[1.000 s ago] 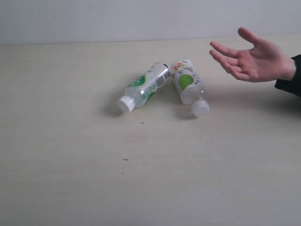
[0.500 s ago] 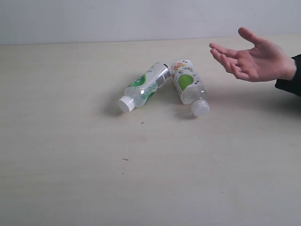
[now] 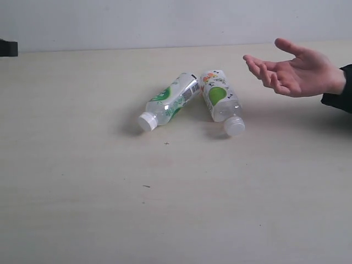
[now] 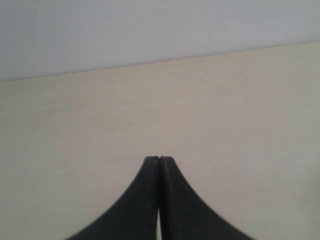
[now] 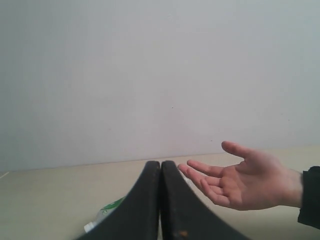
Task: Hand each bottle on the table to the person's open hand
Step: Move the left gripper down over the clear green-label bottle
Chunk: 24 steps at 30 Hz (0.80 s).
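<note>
Bottles [image 3: 181, 94] are in neither gripper. The left gripper [image 4: 159, 160], two smooth black fingers curving in to blunt tips, is pressed together with nothing between, over bare table [image 4: 225, 110]. The right gripper [image 5: 161, 164] has the same shape and is likewise closed and empty. In the exterior view both clear plastic bottles lie on their sides on the pale wood-grain top, with their bases close together at 12 o'clock like an inverted V. The left bottle [image 3: 173, 100] points its white cap to 7 o'clock, the right bottle [image 3: 219, 99] to 5 o'clock. Glossy green-and-white labels wrap both. At 2 o'clock from them an open hand [image 3: 300, 72] hovers, palm up, fingers slightly curled.
</note>
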### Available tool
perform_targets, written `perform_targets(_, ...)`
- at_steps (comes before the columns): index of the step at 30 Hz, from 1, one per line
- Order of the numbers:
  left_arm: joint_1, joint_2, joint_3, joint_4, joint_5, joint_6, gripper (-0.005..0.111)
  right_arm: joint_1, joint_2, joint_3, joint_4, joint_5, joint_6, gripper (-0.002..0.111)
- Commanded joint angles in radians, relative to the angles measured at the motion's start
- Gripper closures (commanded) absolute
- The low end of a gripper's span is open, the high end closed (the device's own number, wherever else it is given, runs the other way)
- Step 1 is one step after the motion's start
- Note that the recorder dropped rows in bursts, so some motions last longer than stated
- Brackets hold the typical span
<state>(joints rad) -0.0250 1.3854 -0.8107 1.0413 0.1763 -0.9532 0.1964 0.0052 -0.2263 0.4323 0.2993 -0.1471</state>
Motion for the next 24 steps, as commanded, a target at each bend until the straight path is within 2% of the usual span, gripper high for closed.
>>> perform_targets(1, -0.118, 0.082, -0.079, -0.139, 0.224, 0.213, 0.107, 0.002, -0.005, 0.004, -0.006, -0.005, -0.007, 0.108)
perform_targets(2, -0.141, 0.098, -0.097, -0.210, 0.261, 0.294, 0.107, 0.002, -0.005, 0.004, -0.006, -0.005, -0.007, 0.108)
perform_targets(4, -0.211, 0.158, -0.171, -0.488, 0.366, 0.621, 0.107, 0.002, -0.005, 0.004, -0.006, -0.005, -0.007, 0.108)
perform_targets(6, -0.246, 0.206, -0.231, -0.736, 0.433, 0.901, 0.107, 0.002, -0.005, 0.004, -0.006, -0.005, -0.007, 0.108)
perform_targets(8, -0.252, 0.245, -0.285, -0.990, 0.479, 1.182, 0.107, 0.002, -0.005, 0.004, -0.006, -0.005, -0.007, 0.108)
perform_targets(13, -0.252, 0.294, -0.343, -1.251, 0.523, 1.377, 0.107, 0.002, -0.005, 0.004, -0.006, -0.005, -0.007, 0.108)
perform_targets(19, -0.252, 0.313, -0.343, -1.588, 0.522, 1.706, 0.107, 0.002, -0.005, 0.004, -0.006, -0.005, -0.007, 0.108)
perform_targets(24, -0.254, 0.317, -0.343, -1.697, 0.474, 1.771, 0.107, 0.002, -0.005, 0.004, -0.006, -0.003, -0.007, 0.108)
